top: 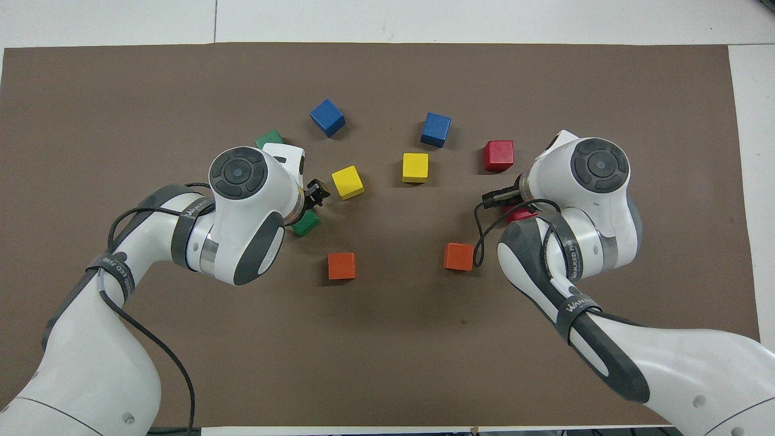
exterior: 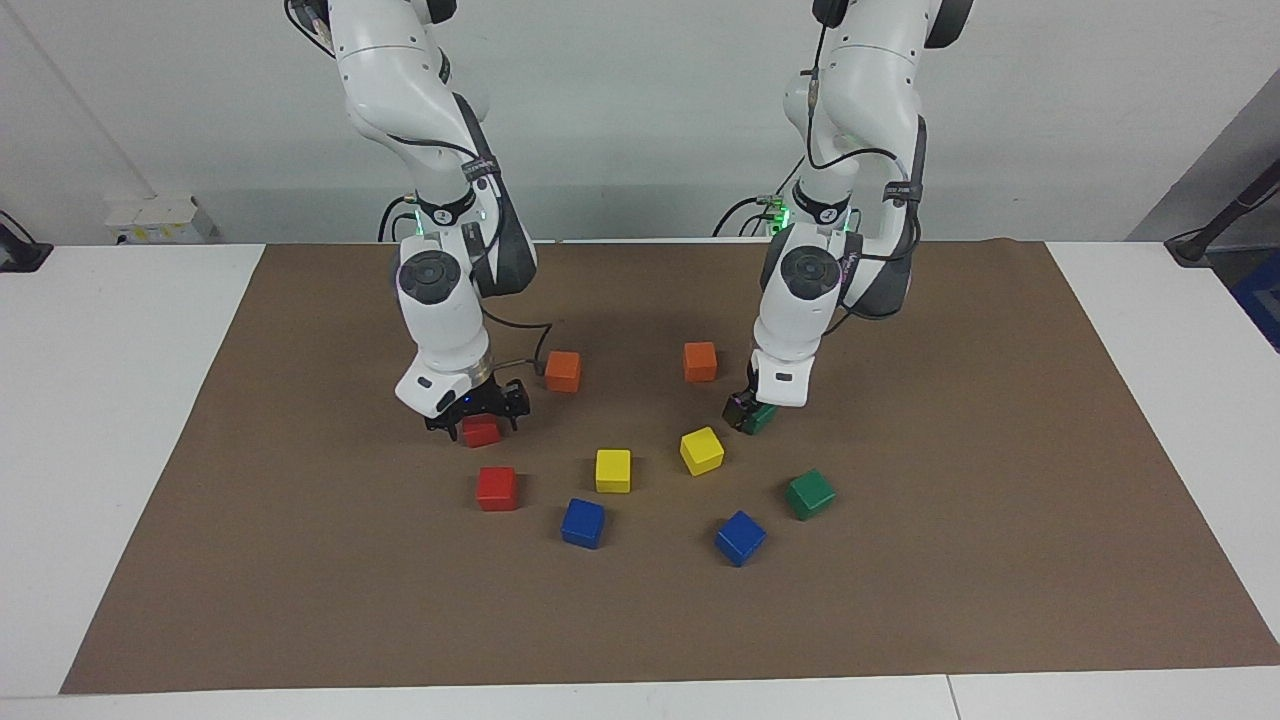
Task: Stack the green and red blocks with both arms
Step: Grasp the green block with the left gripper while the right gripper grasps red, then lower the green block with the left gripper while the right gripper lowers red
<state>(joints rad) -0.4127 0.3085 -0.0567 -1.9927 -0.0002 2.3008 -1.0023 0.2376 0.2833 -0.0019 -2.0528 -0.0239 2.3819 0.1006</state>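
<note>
Here, the left gripper (exterior: 752,412) is down around one green block (exterior: 762,417), fingers spread. The right gripper (exterior: 478,418) straddles a red block (exterior: 482,431) likewise, spread. The second green block (exterior: 810,494) and second red block (exterior: 497,488) lie farther from the robots on the brown mat (exterior: 1000,500).

On the brown mat (exterior: 1000,400) sit two red blocks (exterior: 497,488), two green blocks (exterior: 810,494), two orange blocks (exterior: 563,371), two yellow blocks (exterior: 613,470) and two blue blocks (exterior: 583,523), and the arms (exterior: 440,310) are white with dark grey caps.

Both arms low, jaws spread wide.
</note>
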